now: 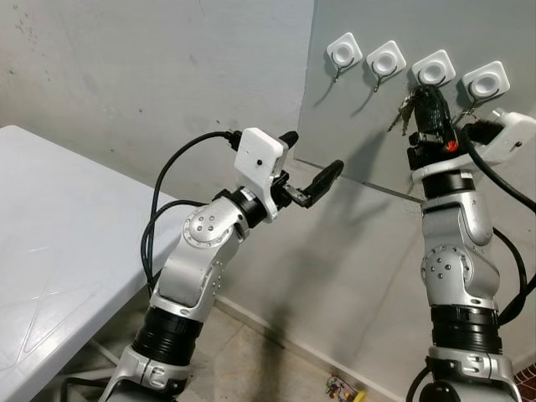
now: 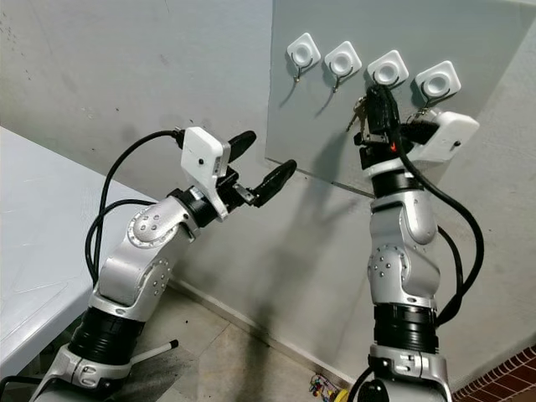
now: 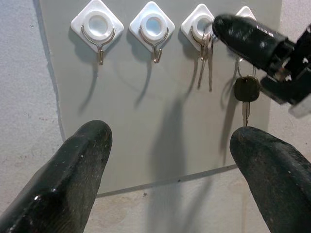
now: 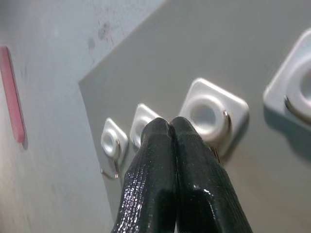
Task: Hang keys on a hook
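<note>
Right gripper (image 1: 429, 94) is reaching up at the third hook (image 3: 201, 24), fingers pressed together, hiding part of the keys (image 3: 206, 60) hanging there; contact is unclear. Left gripper (image 1: 311, 165) is hovering well apart, fingers spread. Another key (image 3: 246, 94) is hanging beside, its hook mostly visible.

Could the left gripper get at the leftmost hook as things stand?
Probably yes: the left gripper is open, facing the board, and nothing lies between it and the bare leftmost hook.
</note>
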Motion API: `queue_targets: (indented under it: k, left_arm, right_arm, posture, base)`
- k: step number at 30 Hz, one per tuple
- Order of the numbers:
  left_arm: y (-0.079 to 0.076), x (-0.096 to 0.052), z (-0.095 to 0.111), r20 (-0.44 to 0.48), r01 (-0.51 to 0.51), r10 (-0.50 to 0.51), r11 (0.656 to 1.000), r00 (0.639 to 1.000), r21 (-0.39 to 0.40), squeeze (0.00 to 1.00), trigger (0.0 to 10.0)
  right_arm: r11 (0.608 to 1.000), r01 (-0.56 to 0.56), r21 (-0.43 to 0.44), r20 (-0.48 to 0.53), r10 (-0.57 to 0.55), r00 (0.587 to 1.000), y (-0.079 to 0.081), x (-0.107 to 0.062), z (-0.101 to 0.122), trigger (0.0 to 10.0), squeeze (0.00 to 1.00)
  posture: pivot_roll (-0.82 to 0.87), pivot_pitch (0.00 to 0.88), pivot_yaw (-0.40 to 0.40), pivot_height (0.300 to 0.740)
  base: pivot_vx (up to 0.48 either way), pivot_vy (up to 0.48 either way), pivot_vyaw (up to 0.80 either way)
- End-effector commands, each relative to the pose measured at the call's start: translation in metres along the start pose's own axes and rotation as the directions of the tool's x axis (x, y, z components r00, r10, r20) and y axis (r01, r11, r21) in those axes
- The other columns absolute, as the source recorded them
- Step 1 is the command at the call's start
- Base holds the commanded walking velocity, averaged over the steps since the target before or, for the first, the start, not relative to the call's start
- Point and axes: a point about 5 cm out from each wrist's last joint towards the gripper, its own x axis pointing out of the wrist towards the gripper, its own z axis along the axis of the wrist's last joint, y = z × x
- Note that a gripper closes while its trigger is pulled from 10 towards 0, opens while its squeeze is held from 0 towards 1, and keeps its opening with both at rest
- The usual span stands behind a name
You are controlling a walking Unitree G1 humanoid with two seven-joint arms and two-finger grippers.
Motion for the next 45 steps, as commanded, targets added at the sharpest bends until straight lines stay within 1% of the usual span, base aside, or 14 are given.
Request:
queue_targets:
  k: [1, 7, 13, 18, 24, 26, 33, 37, 43, 45]
  left_arm:
    - [-0.002, 0.000, 0.003, 0.004, 0.008, -0.008, 1.000, 1.000, 0.008, 0.00, 10.0]
    - [-0.002, 0.000, 0.003, 0.005, 0.005, -0.005, 1.000, 1.000, 0.008, 0.00, 10.0]
    - [-0.002, 0.000, 0.004, 0.008, 0.001, -0.001, 1.000, 1.000, 0.005, 0.00, 10.0]
    - [-0.002, 0.000, 0.005, 0.009, 0.000, 0.000, 1.000, 1.000, 0.002, 0.00, 10.0]
    - [-0.001, 0.000, 0.005, 0.009, -0.002, 0.002, 1.000, 1.000, 0.001, 0.00, 10.0]
    - [-0.001, 0.000, 0.005, 0.009, -0.003, 0.003, 1.000, 1.000, 0.001, 0.00, 10.0]
    - [-0.001, 0.000, 0.005, 0.010, -0.006, 0.006, 1.000, 1.000, 0.003, 0.00, 10.0]
    - [-0.001, 0.000, 0.005, 0.011, -0.007, 0.007, 1.000, 1.000, 0.003, 0.00, 10.0]
    - [-0.001, -0.001, 0.005, 0.011, -0.007, 0.007, 1.000, 1.000, 0.004, 0.00, 10.0]
    - [-0.001, -0.001, 0.005, 0.010, -0.007, 0.007, 1.000, 1.000, 0.005, 0.00, 10.0]
  right_arm:
    - [1.000, 0.009, 0.010, 0.022, -0.010, 1.000, -0.003, 0.004, 0.005, 10.0, 0.00]
    - [0.998, 0.041, 0.047, 0.005, -0.041, 0.999, -0.005, 0.004, 0.001, 10.0, 0.00]
    - [0.993, 0.086, 0.079, -0.037, -0.083, 0.996, -0.010, 0.002, -0.007, 10.0, 0.00]
    - [0.989, 0.103, 0.105, -0.039, -0.100, 0.994, -0.012, 0.002, -0.008, 10.0, 0.00]
    - [0.984, 0.109, 0.142, -0.014, -0.108, 0.994, -0.013, 0.001, -0.005, 10.0, 0.00]
    - [0.979, 0.110, 0.173, -0.004, -0.110, 0.994, -0.014, 0.001, -0.004, 10.0, 0.00]
    - [0.971, 0.116, 0.210, 0.012, -0.121, 0.993, -0.015, -0.001, -0.003, 10.0, 0.00]
    - [0.966, 0.108, 0.234, 0.022, -0.116, 0.993, -0.014, -0.002, -0.003, 10.0, 0.00]
    - [0.952, 0.095, 0.291, 0.064, -0.118, 0.991, -0.014, -0.005, 0.001, 10.0, 0.00]
    - [0.952, 0.090, 0.293, 0.070, -0.115, 0.991, -0.013, -0.006, 0.002, 10.0, 0.00]
  posture:
    - [-0.01, 0.000, -0.024, 0.740]
    - [-0.01, 0.000, -0.024, 0.740]
    - [0.00, 0.000, -0.027, 0.740]
    - [0.00, 0.000, -0.027, 0.740]
    - [0.00, 0.000, -0.027, 0.740]
    - [0.00, 0.000, -0.027, 0.740]
    - [0.00, 0.000, -0.027, 0.740]
    - [0.00, 0.000, -0.027, 0.740]
    - [0.01, 0.000, -0.026, 0.740]
    - [0.01, 0.000, -0.026, 0.740]
  base:
    - [0.000, 0.000, 0.00]
    - [0.000, 0.000, 0.00]
    - [0.000, 0.000, 0.00]
    - [0.000, 0.000, 0.00]
    - [0.000, 0.000, 0.00]
    - [0.000, 0.000, 0.00]
    - [0.000, 0.000, 0.00]
    - [0.000, 0.000, 0.00]
    - [0.000, 0.000, 0.00]
    - [0.000, 0.000, 0.00]
